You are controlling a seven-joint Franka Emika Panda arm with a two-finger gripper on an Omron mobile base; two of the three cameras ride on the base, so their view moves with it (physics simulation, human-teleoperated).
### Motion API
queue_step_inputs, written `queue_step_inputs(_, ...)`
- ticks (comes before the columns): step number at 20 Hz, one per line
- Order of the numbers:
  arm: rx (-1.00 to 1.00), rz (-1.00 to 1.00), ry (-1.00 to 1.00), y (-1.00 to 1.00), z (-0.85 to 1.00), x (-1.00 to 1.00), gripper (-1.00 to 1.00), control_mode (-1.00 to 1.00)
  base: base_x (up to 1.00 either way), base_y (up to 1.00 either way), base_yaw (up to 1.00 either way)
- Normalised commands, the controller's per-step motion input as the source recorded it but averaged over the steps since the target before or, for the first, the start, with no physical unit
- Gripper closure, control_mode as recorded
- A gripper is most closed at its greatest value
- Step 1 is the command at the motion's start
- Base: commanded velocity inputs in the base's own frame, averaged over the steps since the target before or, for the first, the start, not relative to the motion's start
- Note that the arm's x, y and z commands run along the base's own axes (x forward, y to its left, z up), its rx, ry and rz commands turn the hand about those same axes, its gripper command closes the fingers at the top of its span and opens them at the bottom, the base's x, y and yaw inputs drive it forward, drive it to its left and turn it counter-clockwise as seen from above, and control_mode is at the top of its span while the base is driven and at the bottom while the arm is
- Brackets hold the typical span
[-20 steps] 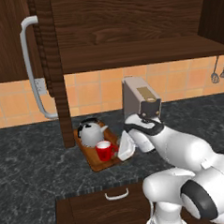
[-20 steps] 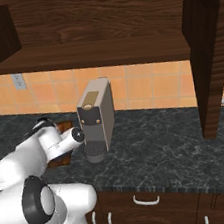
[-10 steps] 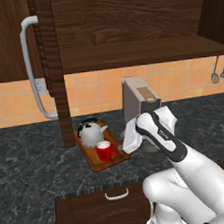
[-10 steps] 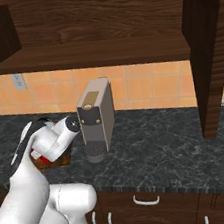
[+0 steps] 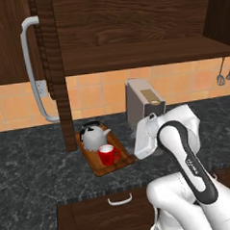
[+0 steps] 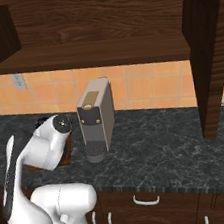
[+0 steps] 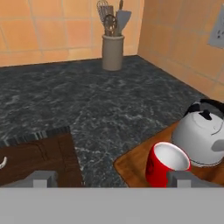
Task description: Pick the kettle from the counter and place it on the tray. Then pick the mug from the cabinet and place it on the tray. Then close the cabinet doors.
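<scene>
Dark speckled stone worktop (image 5: 28,165): silver kettle (image 5: 92,136) and red mug (image 5: 107,154) on wooden tray (image 5: 119,163). My hand (image 7: 112,179) released, empty. Moving above the worktop, gripper could clip boxy grey coffee machine (image 5: 142,105).

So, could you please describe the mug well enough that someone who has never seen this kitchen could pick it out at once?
Start at the dark speckled counter below the open wall cabinet, left of the boxy grey coffee machine. A brown wooden tray lies there carrying two items. The mug is the small bright red one at the tray's near end, beside the rounded silver kettle with its black handle.
</scene>
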Motion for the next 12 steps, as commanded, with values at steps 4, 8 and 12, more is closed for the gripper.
queue_step_inputs(4,0.00,0.00,-0.10,-0.07,0.58,-0.56,-1.00,-1.00,0.00,0.00,0.00)
queue_step_inputs(8,-0.02,0.00,-0.06,-0.06,0.61,-0.51,-1.00,-1.00,0.00,0.00,0.00)
queue_step_inputs(12,-0.09,0.01,-0.25,-0.03,0.43,-0.65,-1.00,-1.00,0.00,0.00,0.00)
